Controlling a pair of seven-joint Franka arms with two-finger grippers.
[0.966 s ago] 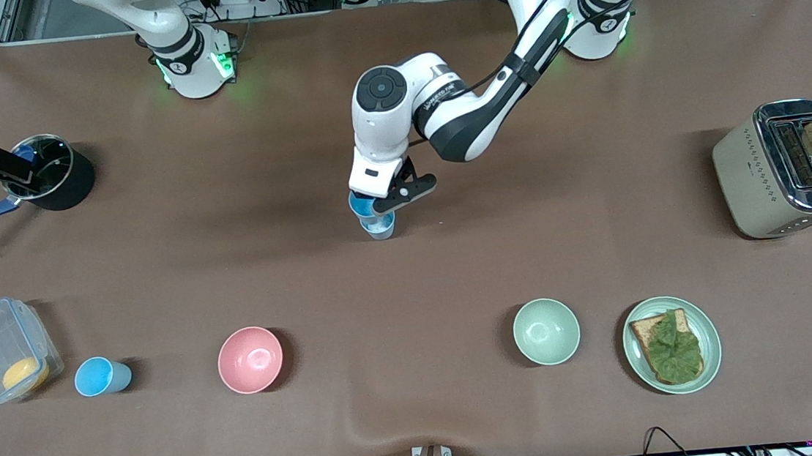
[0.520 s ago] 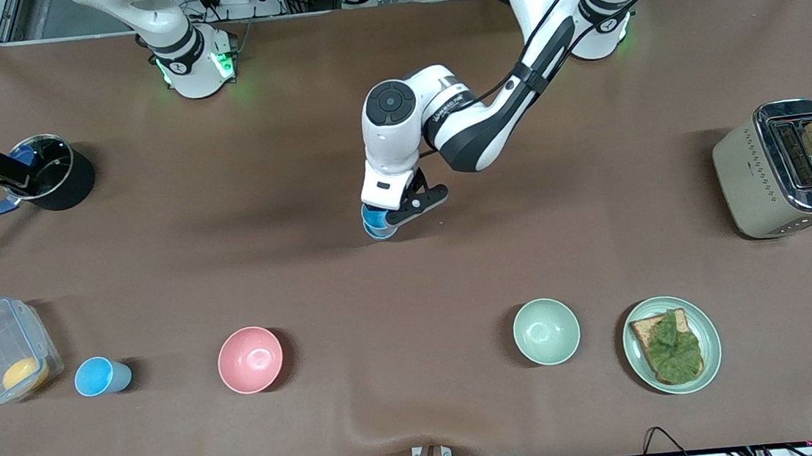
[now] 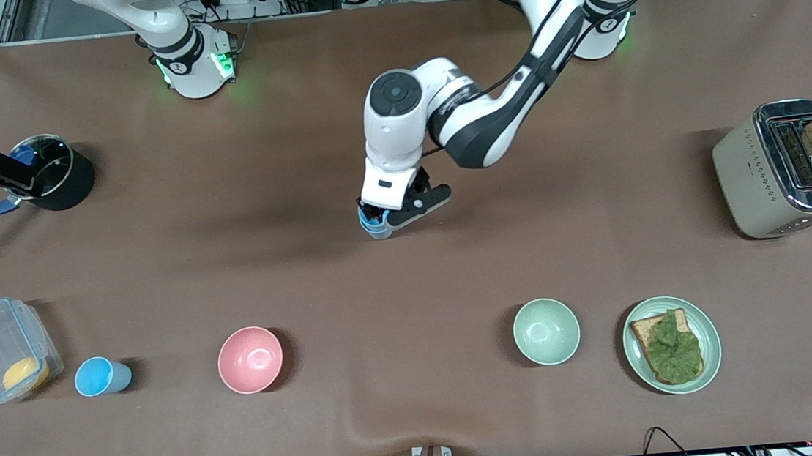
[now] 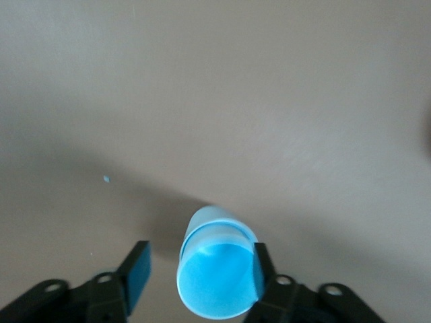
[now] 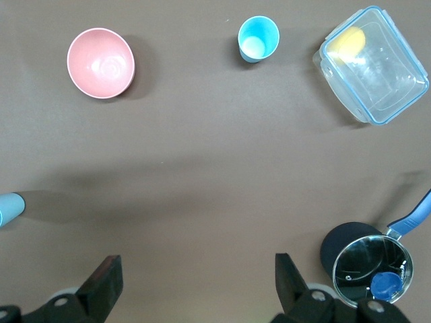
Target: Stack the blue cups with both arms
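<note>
Where the left tool (image 3: 380, 220) stands open around stacked blue cups (image 4: 217, 270), arm lettering seemingly unreadable, right tool (image 5: 195, 282) open, waiting.

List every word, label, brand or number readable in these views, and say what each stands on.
No text can be read.
Left arm: dark lettering on the white wrist link, too small to read.
Toaster: small marks on its side, unreadable.
Stacked blue cups, bowls, plate, container: no markings visible.
</note>
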